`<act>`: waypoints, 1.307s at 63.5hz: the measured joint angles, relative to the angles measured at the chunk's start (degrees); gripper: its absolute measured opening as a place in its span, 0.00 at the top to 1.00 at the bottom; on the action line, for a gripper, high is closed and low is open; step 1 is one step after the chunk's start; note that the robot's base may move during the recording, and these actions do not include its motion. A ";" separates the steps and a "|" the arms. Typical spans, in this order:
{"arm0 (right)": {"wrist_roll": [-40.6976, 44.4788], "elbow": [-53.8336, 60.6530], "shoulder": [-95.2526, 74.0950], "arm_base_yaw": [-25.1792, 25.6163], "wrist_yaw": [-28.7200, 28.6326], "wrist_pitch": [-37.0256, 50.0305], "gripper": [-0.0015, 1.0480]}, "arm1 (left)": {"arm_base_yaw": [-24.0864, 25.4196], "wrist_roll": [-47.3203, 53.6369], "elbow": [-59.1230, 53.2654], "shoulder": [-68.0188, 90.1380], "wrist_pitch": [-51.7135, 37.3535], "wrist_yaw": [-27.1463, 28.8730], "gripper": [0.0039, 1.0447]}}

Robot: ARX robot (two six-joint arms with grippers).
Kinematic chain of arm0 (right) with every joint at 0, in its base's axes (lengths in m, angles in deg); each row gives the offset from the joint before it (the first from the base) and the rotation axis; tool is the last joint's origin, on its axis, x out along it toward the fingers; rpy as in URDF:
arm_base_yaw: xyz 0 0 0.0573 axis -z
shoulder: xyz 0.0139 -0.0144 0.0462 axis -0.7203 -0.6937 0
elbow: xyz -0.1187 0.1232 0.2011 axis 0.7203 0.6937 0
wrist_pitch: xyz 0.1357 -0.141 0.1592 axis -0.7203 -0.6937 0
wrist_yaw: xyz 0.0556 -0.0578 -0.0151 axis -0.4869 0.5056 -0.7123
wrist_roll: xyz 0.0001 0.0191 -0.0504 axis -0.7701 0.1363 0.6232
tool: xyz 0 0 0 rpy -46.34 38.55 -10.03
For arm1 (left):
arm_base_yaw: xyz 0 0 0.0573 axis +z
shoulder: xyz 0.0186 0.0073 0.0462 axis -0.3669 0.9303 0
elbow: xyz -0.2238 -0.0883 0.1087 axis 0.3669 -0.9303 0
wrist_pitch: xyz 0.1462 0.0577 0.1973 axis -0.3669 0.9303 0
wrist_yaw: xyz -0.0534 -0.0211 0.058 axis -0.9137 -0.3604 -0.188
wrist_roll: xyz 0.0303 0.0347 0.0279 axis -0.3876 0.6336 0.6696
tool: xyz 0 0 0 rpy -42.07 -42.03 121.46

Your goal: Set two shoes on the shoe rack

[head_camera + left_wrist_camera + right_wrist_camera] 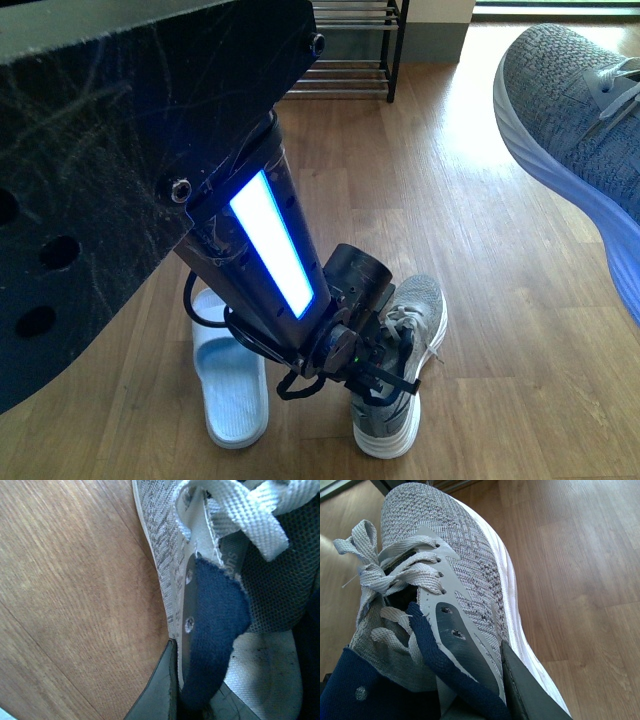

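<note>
The raised grey shoe (570, 110) hung in the air on the right, well apart from the shoe rack (350, 45) far at the back. The right gripper (490, 687) was clamped on it — one finger outside the side wall, the other down inside by the dark blue lining.

The grey shoe on the floor (425, 305) lay near a pale blue slide (235, 390). The left gripper (375, 380) sat over its side wall with one finger outside, and it was squeezing.

I think these shoes were light. The knit top looked soft and would fold, so the firmer edge by the opening seemed the best place to hold — and the loose laces might catch.

I counted two grey shoes, one slide and one rack
</note>
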 joint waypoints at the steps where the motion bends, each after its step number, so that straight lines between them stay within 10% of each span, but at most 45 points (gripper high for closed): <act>1: 0.02 0.00 0.00 0.00 0.00 0.00 0.99 | 0.09 -0.02 -0.24 -0.07 -0.24 0.66 0.99; 52: 0.02 0.00 0.00 0.00 0.00 0.00 0.99 | 16.87 -0.76 -47.43 -54.90 -22.80 26.01 0.99; 83: 0.00 0.00 0.00 0.00 0.00 0.00 0.99 | 21.51 0.98 -68.37 -108.96 -0.94 34.97 0.99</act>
